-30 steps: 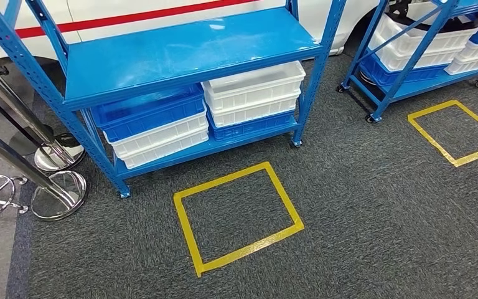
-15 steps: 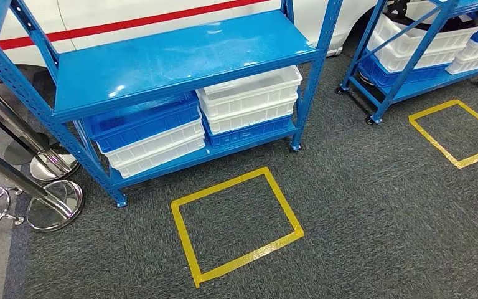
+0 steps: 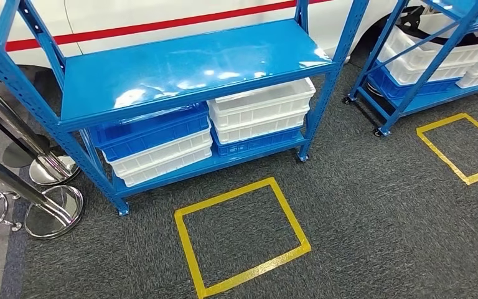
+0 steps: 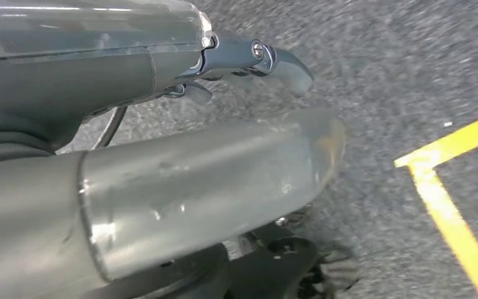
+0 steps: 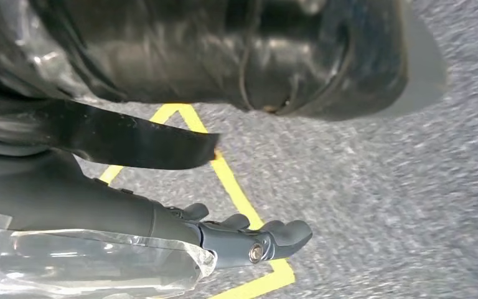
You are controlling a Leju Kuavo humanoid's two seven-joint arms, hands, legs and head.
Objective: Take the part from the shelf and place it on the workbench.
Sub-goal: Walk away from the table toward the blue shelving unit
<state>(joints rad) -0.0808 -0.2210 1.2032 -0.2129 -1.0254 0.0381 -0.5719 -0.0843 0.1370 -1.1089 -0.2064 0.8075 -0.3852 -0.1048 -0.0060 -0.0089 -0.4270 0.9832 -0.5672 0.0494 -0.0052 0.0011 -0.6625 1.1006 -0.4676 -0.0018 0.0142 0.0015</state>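
Left robot hand [image 4: 249, 62] empty, hanging over carpet [image 4: 411, 75]; right robot hand [image 5: 249, 240] likewise.

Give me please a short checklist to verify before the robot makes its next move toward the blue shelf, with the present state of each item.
1. Yellow floor square before the shelf is free of obstacles: ok.
2. Blue shelf is in view ahead: ok.
3. Part to take is located: not ok; the top board looks bare, and the white bins and blue bins below do not show their contents.
4. Left robot hand holds nothing: ok; it hangs over the carpet.
5. Right robot hand holds nothing: ok; fingers extended over the carpet.
6. Chrome stanchion bases to the left stay off the path: ok, but close to the shelf leg.
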